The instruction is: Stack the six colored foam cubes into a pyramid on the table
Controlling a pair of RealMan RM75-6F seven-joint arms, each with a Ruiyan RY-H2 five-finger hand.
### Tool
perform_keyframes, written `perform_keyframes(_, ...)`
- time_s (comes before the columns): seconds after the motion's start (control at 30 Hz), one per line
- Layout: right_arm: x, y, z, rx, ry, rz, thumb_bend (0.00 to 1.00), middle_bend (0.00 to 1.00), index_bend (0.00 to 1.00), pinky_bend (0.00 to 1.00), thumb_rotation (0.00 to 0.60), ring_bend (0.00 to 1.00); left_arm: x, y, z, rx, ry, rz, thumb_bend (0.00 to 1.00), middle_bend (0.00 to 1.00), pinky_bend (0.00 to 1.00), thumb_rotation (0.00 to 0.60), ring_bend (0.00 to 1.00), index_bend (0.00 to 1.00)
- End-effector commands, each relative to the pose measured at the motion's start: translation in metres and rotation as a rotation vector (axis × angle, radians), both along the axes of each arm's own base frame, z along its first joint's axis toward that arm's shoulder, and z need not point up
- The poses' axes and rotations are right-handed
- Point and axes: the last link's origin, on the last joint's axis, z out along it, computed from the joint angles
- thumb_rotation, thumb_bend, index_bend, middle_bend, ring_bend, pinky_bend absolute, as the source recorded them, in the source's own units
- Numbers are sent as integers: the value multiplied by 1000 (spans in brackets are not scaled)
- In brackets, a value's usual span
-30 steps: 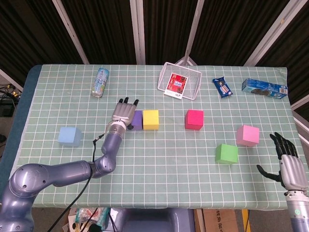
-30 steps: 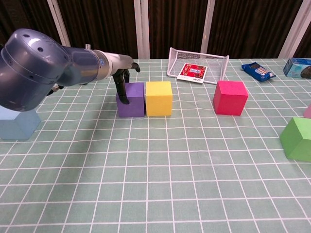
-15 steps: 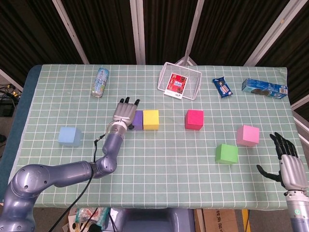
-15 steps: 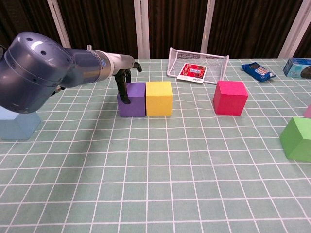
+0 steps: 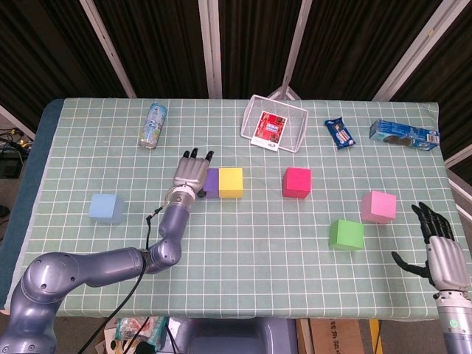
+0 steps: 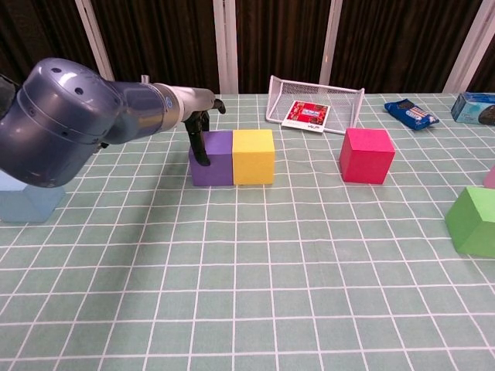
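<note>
My left hand (image 5: 191,172) is pressing its extended fingers against the purple cube's (image 6: 213,158) left face; that cube is sitting flush beside the yellow cube (image 6: 254,156) at mid-table. My right hand (image 5: 441,253) is hovering, fingers spread wide and holding nothing, by the table's near right edge, near the green cube (image 5: 346,234) and pink cube (image 5: 378,206).

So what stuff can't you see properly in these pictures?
- Purple cube: head view, its left part is hidden under the left hand.
- Blue cube: chest view, mostly behind the left arm and cut by the edge.
- Pink cube: chest view shows only a sliver at the right edge.
- Right hand: missing from chest view.
- Can label: too small to read.
</note>
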Motion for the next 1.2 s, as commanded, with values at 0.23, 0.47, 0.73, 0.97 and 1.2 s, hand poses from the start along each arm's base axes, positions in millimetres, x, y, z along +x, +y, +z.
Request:
perform_keyframes(0.23, 0, 0, 0, 1, -2, -4, 244, 0, 0, 0, 600, 0, 1, 0, -3, 7, -8, -1, 289, 361, 103, 600, 6, 0)
perform_keyframes(0.47, 0, 0, 0, 1, -4, -4, 244, 0, 0, 0, 600, 0, 3, -2, -5, 8, -16, -4, 288, 361, 103, 600, 6, 0)
perform_keyframes(0.73, 0, 0, 0, 2, -5, -5, 243, 0, 0, 0, 600, 0, 3, -3, -7, 15, -19, 3, 276, 349, 103, 600, 6, 0)
perform_keyframes(0.97, 0, 0, 0, 4, -6, -7, 244, 0, 0, 0, 600, 0, 3, -3, -8, 15, -17, 4, 221, 296, 103, 600, 7, 0)
perform_keyframes(1.2, 0, 0, 0, 5, -6, -9, 243, 0, 0, 0, 600, 0, 2, -3, -7, 16, -18, 6, 139, 172, 103, 600, 4, 0)
